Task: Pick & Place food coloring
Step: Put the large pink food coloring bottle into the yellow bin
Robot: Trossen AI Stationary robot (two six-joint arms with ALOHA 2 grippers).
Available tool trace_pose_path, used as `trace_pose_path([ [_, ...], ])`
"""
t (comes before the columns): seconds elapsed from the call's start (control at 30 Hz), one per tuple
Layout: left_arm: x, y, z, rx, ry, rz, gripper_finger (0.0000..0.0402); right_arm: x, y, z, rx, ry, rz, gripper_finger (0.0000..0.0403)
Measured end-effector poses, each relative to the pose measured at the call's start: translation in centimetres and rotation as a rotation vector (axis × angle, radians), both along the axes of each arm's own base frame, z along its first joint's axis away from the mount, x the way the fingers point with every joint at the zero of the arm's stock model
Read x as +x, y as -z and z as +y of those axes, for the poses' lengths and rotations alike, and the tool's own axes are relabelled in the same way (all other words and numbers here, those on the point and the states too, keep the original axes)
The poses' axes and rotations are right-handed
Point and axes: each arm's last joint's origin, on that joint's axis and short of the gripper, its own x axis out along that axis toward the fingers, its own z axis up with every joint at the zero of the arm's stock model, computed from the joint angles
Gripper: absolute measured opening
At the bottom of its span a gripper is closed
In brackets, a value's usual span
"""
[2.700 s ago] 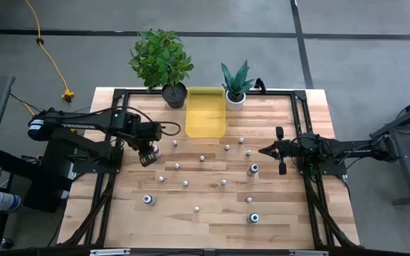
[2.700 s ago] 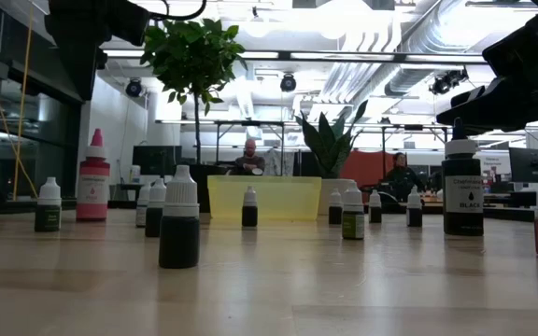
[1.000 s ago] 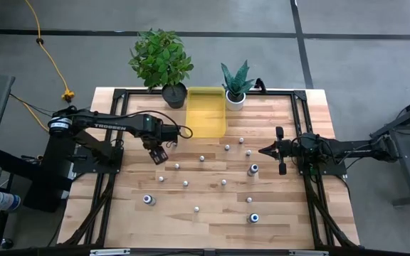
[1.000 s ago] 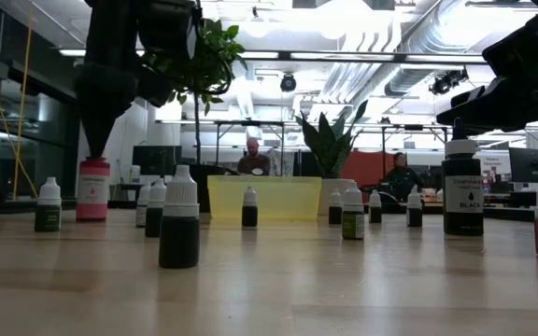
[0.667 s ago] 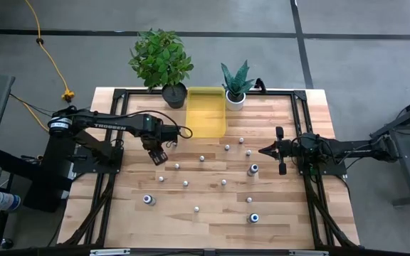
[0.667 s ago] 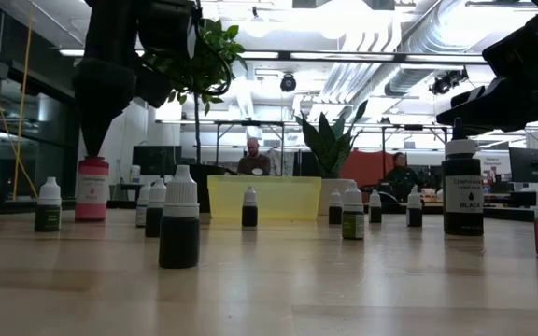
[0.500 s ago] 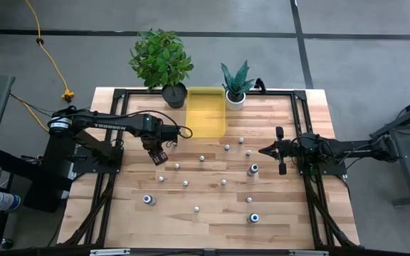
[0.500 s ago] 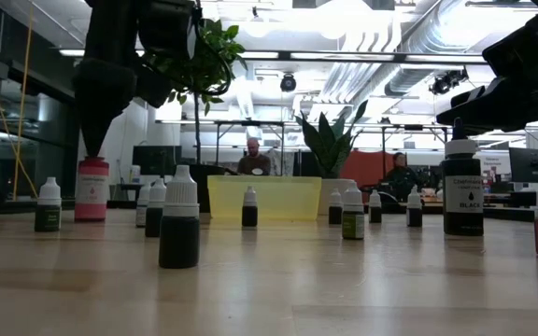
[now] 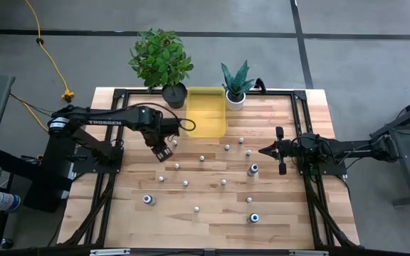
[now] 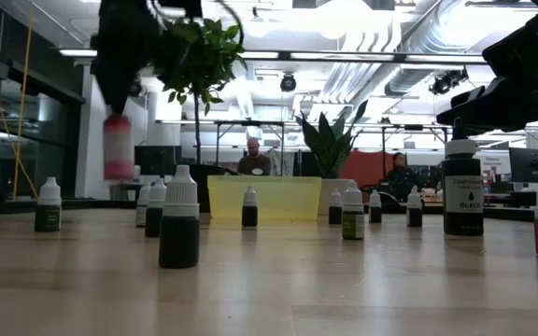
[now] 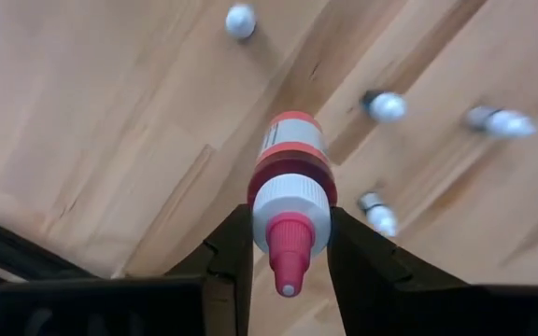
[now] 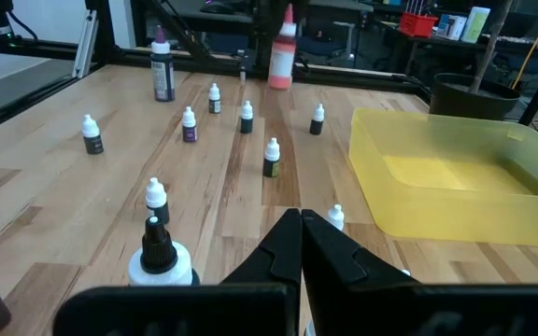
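- Above the desk (image 9: 119,213), near its left rear, your left pincer (image 11: 288,245) is clamped on the pink bottle (image 11: 289,201), one finger (image 11: 234,247) on each side of the white collar just under the pink tip.
- In the low view the pink bottle (image 10: 118,147) hangs upright in the air, clear of the wood, with the small bottles standing below and beside it.
- From above, the left pincer (image 9: 164,150) sits just to the left of the yellow tray (image 9: 205,112), which lies at the back edge between the two potted plants (image 9: 161,60).
- The other small bottles (image 9: 202,158) stand scattered over the middle of the desk, apart from one another; a few larger dark ones (image 9: 253,169) stand toward the front and right.
- None of the bottles is visible inside the yellow tray.
- Your right pincer (image 12: 299,233) is pressed together and waits over the right side of the desk, pointing toward the centre.
- Two people (image 10: 253,159) show in the room beyond the desk.
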Motion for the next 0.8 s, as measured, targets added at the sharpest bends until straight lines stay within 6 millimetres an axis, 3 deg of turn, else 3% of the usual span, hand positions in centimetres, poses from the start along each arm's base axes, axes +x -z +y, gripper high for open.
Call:
trace_pose_path([
  [0.23,2.0,-3.8,0.1,-0.006,-0.061,-0.126,0.0096,0.0,0.0,0.0,0.0,0.0,0.0,0.0],
  [0.6,11.8,-3.6,2.9,0.0,-0.046,-0.061,0.0095,0.0,0.0,0.0,0.0,0.0,0.0,0.0],
  [0.8,14.4,-3.9,4.9,0.027,-0.067,-0.068,0.0095,0.0,0.0,0.0,0.0,0.0,0.0,0.0],
])
